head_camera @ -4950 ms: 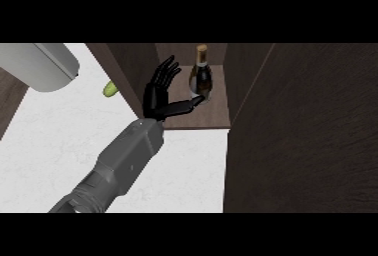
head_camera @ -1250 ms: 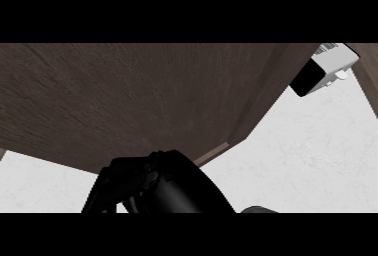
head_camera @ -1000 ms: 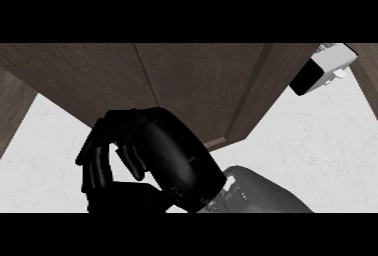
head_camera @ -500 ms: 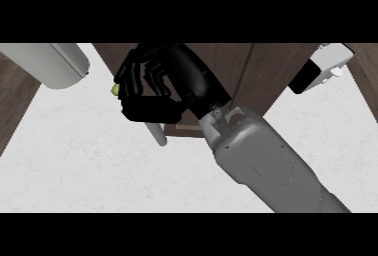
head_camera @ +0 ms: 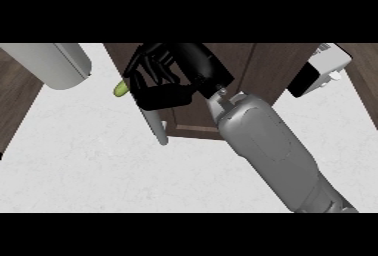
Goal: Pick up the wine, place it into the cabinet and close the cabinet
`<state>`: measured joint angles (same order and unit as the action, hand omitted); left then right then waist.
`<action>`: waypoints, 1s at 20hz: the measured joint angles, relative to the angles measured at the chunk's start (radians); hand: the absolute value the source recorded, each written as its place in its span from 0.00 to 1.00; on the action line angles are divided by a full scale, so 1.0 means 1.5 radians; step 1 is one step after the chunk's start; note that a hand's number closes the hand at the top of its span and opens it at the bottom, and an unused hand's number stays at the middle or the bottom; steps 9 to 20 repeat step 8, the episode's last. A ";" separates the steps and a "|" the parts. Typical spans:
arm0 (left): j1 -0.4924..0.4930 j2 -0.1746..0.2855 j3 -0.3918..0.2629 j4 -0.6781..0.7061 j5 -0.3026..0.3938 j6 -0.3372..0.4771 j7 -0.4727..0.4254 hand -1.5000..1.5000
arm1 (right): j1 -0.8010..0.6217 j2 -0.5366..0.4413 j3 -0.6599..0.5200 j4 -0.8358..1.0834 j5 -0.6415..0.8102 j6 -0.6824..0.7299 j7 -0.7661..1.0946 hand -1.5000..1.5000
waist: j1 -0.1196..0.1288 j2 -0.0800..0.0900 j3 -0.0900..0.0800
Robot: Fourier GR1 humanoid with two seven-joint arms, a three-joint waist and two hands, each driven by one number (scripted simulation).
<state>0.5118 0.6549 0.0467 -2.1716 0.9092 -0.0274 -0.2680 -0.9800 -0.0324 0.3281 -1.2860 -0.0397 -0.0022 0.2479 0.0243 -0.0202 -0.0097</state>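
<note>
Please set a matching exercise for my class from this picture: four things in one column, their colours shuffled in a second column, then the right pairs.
Things:
1. hand
2. forearm
3. cabinet
4. counter

Colours:
A. white
B. dark brown
C. black
D. grey

Pairs: 1-C; 2-D; 3-B; 4-A

Kitchen, seen from steeply above the worktop.
A pale, marbled counter [head_camera: 88, 165] runs up to a dark wood cabinet door [head_camera: 247, 75] with a grey bar handle [head_camera: 156, 129]; a white-and-black appliance [head_camera: 321, 70] shows by the counter's far right edge.
</note>
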 measured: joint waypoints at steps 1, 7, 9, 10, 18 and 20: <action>-0.008 -0.005 -0.009 0.000 -0.008 0.008 0.002 0.00 | -0.003 0.000 0.000 0.007 0.002 0.003 -0.009 1.00 | 0.000 -0.001 0.000; -0.060 -0.029 -0.047 0.024 -0.041 0.042 0.006 0.00 | -0.017 -0.010 -0.006 0.039 -0.005 0.039 -0.064 1.00 | -0.001 0.000 -0.008; -0.071 -0.030 -0.049 0.026 -0.041 0.048 0.011 0.00 | -0.021 -0.011 -0.007 0.044 -0.007 0.044 -0.064 1.00 | -0.001 0.000 -0.008; -0.071 -0.030 -0.049 0.026 -0.041 0.048 0.011 0.00 | -0.021 -0.011 -0.007 0.044 -0.007 0.044 -0.064 1.00 | -0.001 0.000 -0.008; -0.071 -0.030 -0.049 0.026 -0.041 0.048 0.011 0.00 | -0.021 -0.011 -0.007 0.044 -0.007 0.044 -0.064 1.00 | -0.001 0.000 -0.008; -0.071 -0.030 -0.049 0.026 -0.041 0.048 0.011 0.00 | -0.021 -0.011 -0.007 0.044 -0.007 0.044 -0.064 1.00 | -0.001 0.000 -0.008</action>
